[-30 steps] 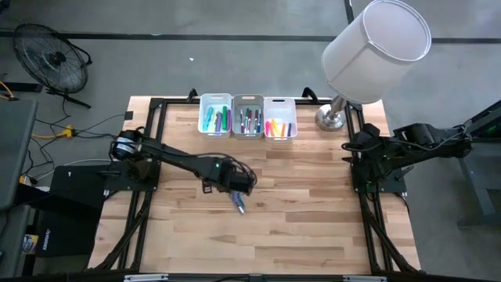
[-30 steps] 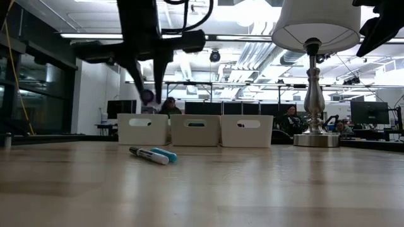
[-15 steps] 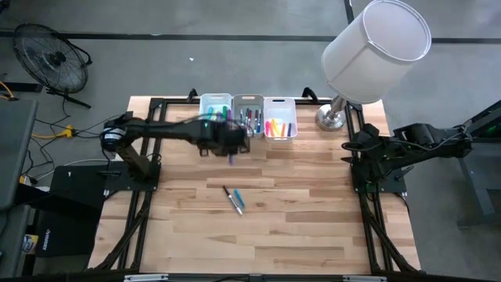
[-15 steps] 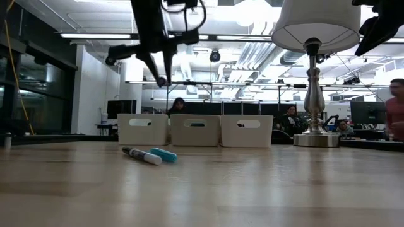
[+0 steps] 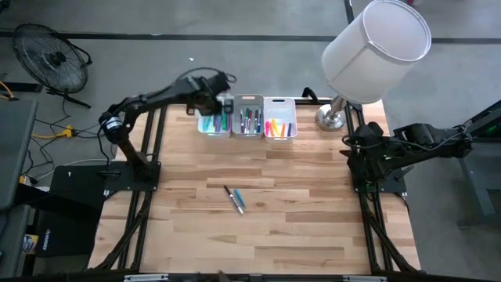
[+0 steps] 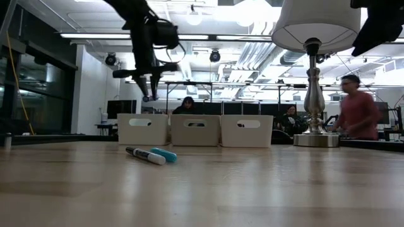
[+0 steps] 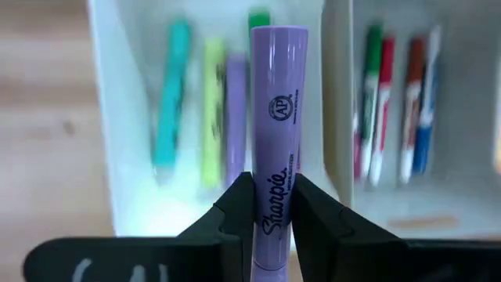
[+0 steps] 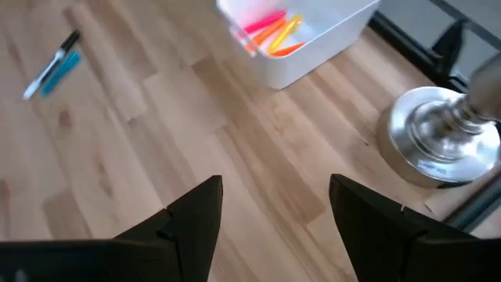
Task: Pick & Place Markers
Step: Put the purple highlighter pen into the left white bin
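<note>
My left gripper [image 5: 210, 106] hangs over the left white bin [image 5: 205, 127] at the table's far edge, shut on a purple marker [image 7: 278, 110]. That bin holds teal, yellow-green, purple and green markers [image 7: 205, 117]. The middle bin [image 5: 249, 130] holds red, green and blue markers. The right bin [image 5: 280, 135] holds pink, orange and yellow ones. A teal marker and a white, dark-capped marker [image 5: 234, 199] lie side by side flat on the wood at mid-table. My right gripper [image 8: 274, 211] stands open above the table's right edge, with nothing between its fingers. My left gripper pinches the purple marker's printed barrel [image 7: 275, 193] between its two fingers [image 7: 241, 210], toward one end. The fingers slant steeply down, and the marker lies about level across them. It is lifted clear, its free end [image 6: 146, 98] above the left bin.
A lamp with a large white shade [image 5: 377, 45] and a silver base [image 5: 332, 118] stands at the far right corner, next to the right bin. Black frame rails [image 5: 149, 168] run along the table's sides. A person [image 6: 357, 116] shows beyond the table.
My left gripper has swung from just above the two markers at mid-table toward the far edge, rising a little and rolling at the wrist. It stays shut on the purple marker, now over the left bin. The two markers on the wood still lie there.
</note>
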You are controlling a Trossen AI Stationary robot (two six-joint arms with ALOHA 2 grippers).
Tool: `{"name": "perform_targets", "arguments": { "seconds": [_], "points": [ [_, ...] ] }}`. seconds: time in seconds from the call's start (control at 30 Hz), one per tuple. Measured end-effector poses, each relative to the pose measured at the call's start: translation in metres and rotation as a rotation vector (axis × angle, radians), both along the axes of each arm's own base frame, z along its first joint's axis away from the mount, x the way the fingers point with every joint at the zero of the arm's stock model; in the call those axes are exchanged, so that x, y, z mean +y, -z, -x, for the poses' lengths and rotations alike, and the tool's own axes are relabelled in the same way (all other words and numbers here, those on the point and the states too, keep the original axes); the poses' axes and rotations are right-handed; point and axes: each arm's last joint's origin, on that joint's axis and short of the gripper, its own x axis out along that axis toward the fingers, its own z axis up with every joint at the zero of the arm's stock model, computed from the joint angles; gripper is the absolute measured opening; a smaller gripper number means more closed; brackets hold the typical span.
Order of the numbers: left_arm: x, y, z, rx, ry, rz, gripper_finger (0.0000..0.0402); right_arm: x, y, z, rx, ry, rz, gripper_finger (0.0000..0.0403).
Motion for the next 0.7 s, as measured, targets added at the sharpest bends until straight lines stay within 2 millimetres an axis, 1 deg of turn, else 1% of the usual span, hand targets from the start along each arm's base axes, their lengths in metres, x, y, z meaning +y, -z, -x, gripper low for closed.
{"name": "perform_targets", "arguments": {
  "seconds": [0.07, 0.13, 0.27, 0.4, 0.53, 0.7],
  "points": [
    [0.015, -0.003, 0.008, -0.011, 0.006, -0.020, 0.0056, -0.001, 0.000, 0.000, -0.016, 0.044, 0.005, 0.0224],
    [0.025, -0.002, 0.016, -0.001, 0.013, -0.018, 0.0056, -0.001, -0.001, 0.000, -0.032, 0.081, 0.004, 0.0224],
    [0.031, -0.002, 0.021, 0.011, 0.034, -0.025, 0.0056, -0.002, -0.001, 0.000, -0.056, 0.137, -0.014, 0.0224],
    [0.033, 0.000, 0.020, 0.035, 0.074, -0.043, 0.0056, -0.003, -0.001, 0.000, -0.081, 0.190, -0.022, 0.0224],
    [0.038, 0.018, 0.013, 0.073, 0.100, -0.005, 0.0056, -0.004, -0.002, 0.000, -0.102, 0.233, -0.005, 0.0224],
    [0.042, 0.029, 0.008, 0.088, 0.122, 0.014, 0.0056, -0.005, -0.002, 0.000, -0.117, 0.260, 0.016, 0.0224]
  ]
}}
